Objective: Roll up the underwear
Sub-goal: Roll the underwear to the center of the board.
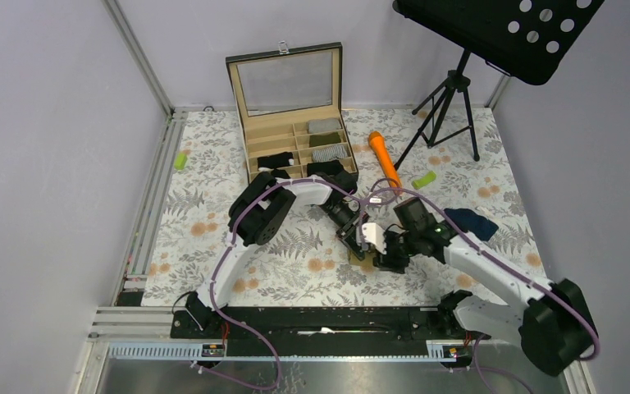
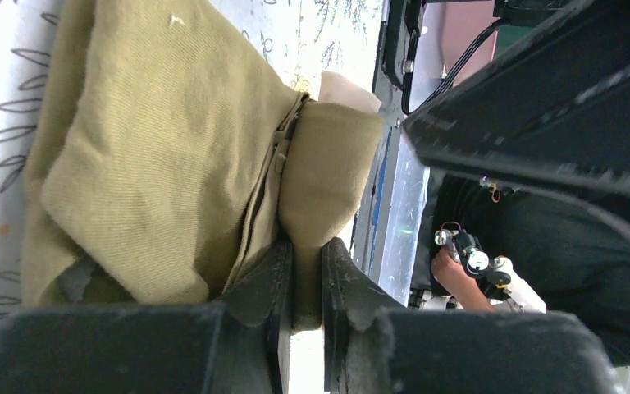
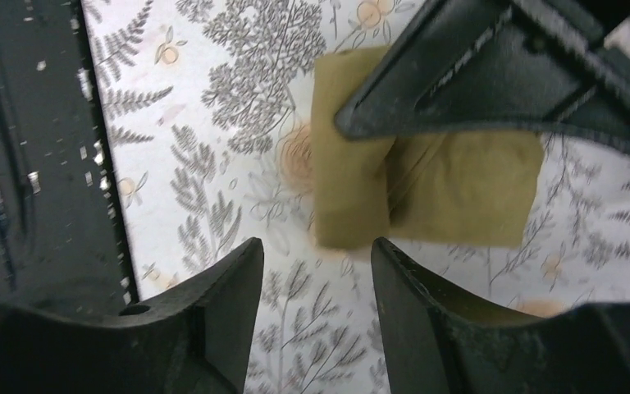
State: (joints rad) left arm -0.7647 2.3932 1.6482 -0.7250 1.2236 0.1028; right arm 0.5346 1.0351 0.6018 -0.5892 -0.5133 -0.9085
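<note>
**Q:** ok so where's the piece you're working on, and who's got hold of it?

**A:** It's the olive-tan underwear (image 3: 459,189). It's lying folded on the table (image 1: 213,205), a bit right of centre and toward the near edge, right where my two arms meet. My left end effector (image 2: 305,263) has it. The fingers are pinched almost together on a doubled-over edge of the fabric, and from the left wrist camera you can see cloth sandwiched between them. The rest of the piece is folded up in a small bundle around that pinch.

**Q:** and the right one?

**A:** My right end effector (image 3: 316,263) is open, with nothing between the fingers but floral tablecloth. It's hovering just to the right of the folded piece, with the tips close to its edge but not touching. From that camera my left finger (image 3: 459,98) crosses over the top of the fabric.

**Q:** anything else lying around?

**A:** The navy underwear (image 1: 469,222) is in a heap on the table to the right, near my right arm and apart from the olive one. The wooden box (image 1: 295,123) is at the far middle with its lid up. The orange stick (image 1: 384,158) is just right of it, and the green cylinder (image 1: 424,179) is a bit further right.
</note>
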